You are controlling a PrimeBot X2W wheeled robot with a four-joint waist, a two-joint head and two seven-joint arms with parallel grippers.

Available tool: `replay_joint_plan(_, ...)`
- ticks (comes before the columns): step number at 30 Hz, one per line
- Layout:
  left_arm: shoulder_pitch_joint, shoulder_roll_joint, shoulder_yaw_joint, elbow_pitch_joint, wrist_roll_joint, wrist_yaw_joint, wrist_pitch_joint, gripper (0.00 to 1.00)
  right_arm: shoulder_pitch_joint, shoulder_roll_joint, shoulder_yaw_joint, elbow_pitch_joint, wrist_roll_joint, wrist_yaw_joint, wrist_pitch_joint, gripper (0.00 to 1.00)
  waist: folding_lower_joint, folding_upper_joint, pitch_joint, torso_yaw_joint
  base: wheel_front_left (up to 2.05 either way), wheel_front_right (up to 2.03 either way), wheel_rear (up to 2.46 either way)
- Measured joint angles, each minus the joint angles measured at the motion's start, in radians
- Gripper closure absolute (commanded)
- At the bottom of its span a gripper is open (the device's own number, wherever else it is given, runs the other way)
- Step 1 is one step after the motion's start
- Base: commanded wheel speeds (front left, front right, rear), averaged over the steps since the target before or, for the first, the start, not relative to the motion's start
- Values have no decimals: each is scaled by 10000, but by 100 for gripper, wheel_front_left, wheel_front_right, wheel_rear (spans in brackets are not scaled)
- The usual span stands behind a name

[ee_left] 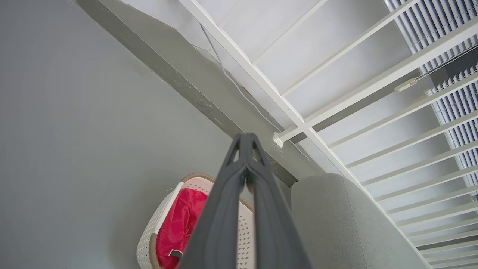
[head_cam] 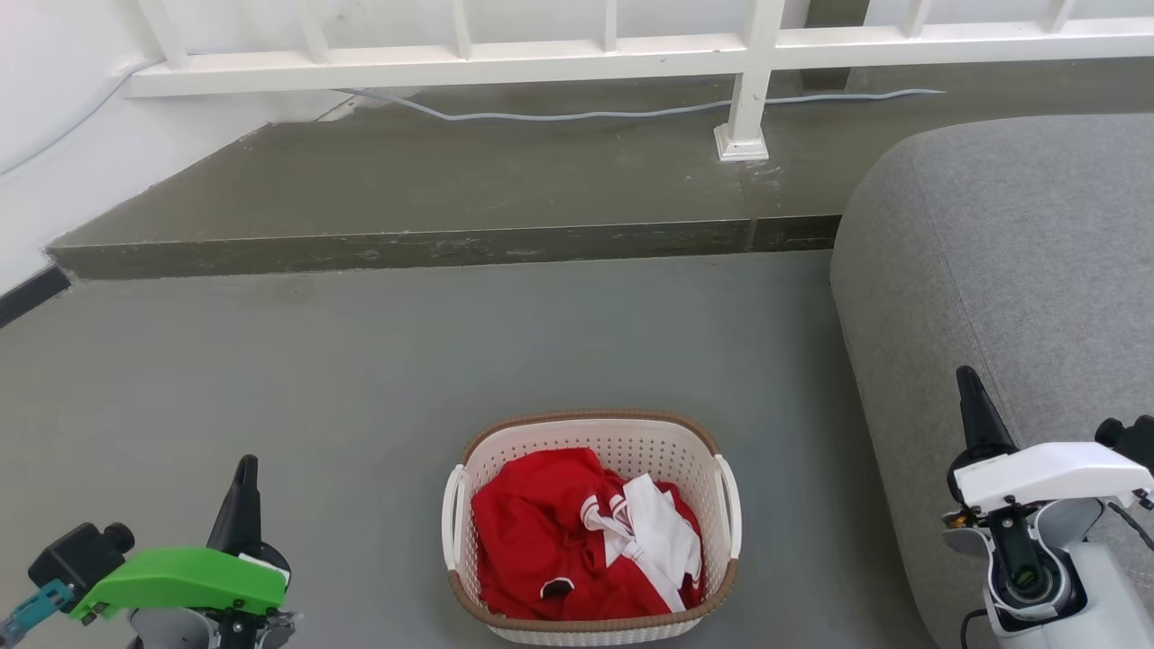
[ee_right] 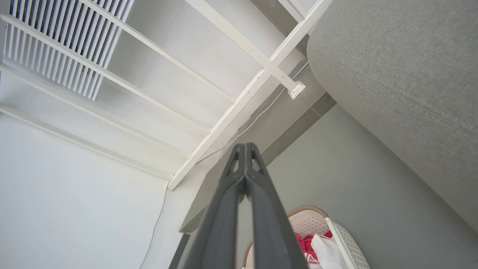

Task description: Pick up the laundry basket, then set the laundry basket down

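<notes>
The cream-white perforated plastic laundry basket (head_cam: 631, 448) with a brown woven-look rim stands on the grey floor (head_cam: 361, 379) at the lower centre of the head view. It holds crumpled red and white cloth (head_cam: 550, 532), perhaps a shirt. The left gripper (head_cam: 245, 467) is at the lower left and the right gripper (head_cam: 967, 377) at the lower right, before a grey fabric sofa (head_cam: 1010, 252). Both are well apart from the basket, fingers pressed together, holding nothing.
</notes>
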Motion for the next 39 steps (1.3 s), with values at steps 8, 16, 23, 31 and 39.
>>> replay_joint_plan(8, -108, -61, 173, 35, -953, -10, 272, 100, 0, 48, -184, -19, 986, 94, 272, 100, 0, 0, -8, 17, 0, 0, 0)
replay_joint_plan(16, -113, -94, 295, 50, -1749, -54, 508, 100, 0, 79, -357, -46, 1870, 197, 495, 100, 0, 0, -16, 32, 0, 0, 0)
replay_joint_plan(23, -216, -121, 453, 73, -2454, -98, 744, 100, 0, 104, -514, -73, 2717, 280, 681, 100, 0, 0, -24, 47, 0, 0, 0)
replay_joint_plan(31, -247, -157, 587, 100, -3367, -127, 1011, 100, 0, 151, -709, -109, 3737, 359, 940, 100, 0, 0, -32, 64, 0, 0, 0)
replay_joint_plan(39, -303, -184, 767, 123, -4280, -174, 1267, 100, 0, 211, -892, -123, 4742, 447, 1197, 100, 0, 0, -41, 81, 0, 0, 0)
